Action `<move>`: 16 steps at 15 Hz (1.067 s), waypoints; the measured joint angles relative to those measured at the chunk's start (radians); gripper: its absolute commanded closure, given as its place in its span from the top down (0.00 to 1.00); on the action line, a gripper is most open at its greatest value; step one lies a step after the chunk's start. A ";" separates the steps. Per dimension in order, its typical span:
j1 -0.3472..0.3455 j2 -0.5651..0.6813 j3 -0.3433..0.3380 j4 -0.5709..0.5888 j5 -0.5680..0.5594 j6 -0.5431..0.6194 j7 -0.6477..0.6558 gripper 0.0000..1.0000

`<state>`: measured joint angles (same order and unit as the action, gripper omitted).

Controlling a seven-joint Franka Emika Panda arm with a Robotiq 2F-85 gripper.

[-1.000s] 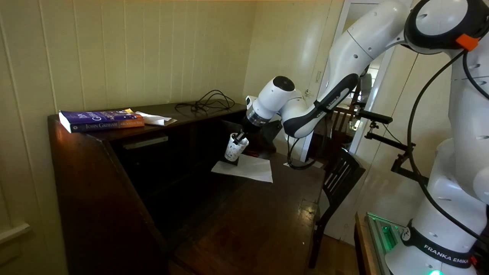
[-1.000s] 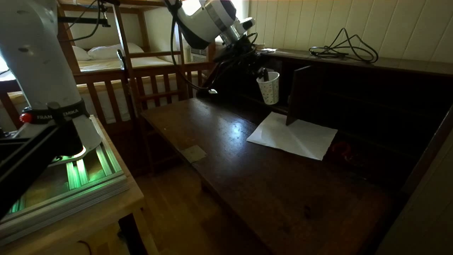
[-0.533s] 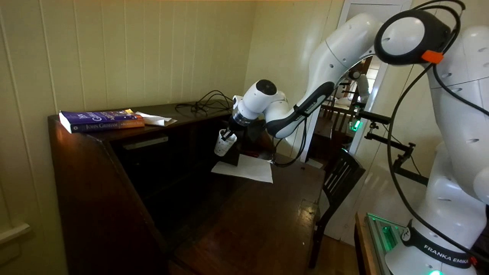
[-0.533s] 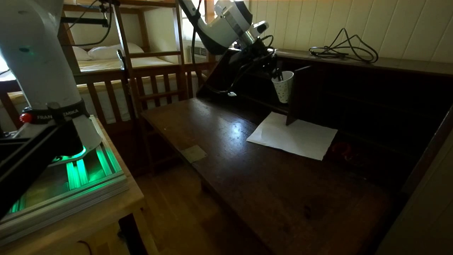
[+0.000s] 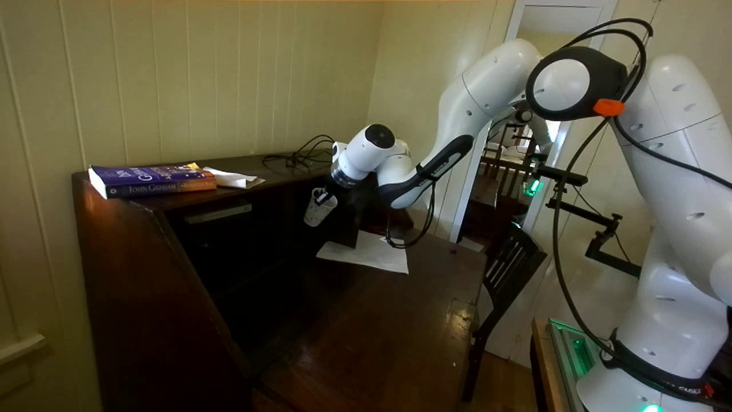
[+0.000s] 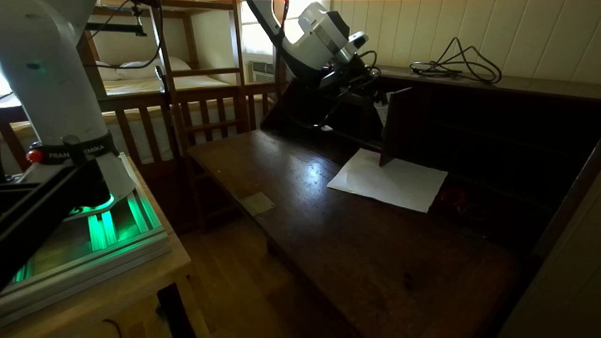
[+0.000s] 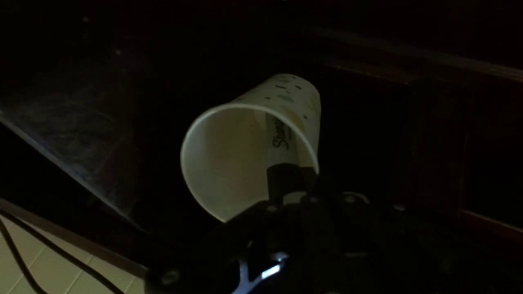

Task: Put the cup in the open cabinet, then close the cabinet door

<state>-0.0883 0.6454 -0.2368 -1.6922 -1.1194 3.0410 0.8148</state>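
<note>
White speckled tapered cup (image 5: 318,214) is pinched at its rim by the tightly closed black mechanical gripper (image 5: 322,198), long axis slanting down, base farthest away.

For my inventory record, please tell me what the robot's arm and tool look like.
The arm is glossy white, with rounded segments, black sections, an orange tab and black cables. The tool is mainly black, with round fasteners; finer details are lost in darkness.

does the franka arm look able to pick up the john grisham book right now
Probably not: its gripper is shut on the patterned paper cup, which it would likely need to release first, though the John Grisham book lies uncovered atop the cabinet.
</note>
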 measured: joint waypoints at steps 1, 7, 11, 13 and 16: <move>0.000 0.010 0.003 0.008 0.001 0.000 0.000 0.01; 0.018 0.026 -0.013 0.026 -0.001 0.002 0.035 0.01; 0.025 0.064 -0.017 0.061 -0.001 0.039 0.060 0.01; 0.023 0.090 -0.021 0.088 -0.001 0.064 0.061 0.01; 0.005 0.126 -0.017 0.126 0.002 0.101 0.060 0.01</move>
<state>-0.0837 0.7714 -0.2538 -1.5664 -1.1176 3.1417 0.8746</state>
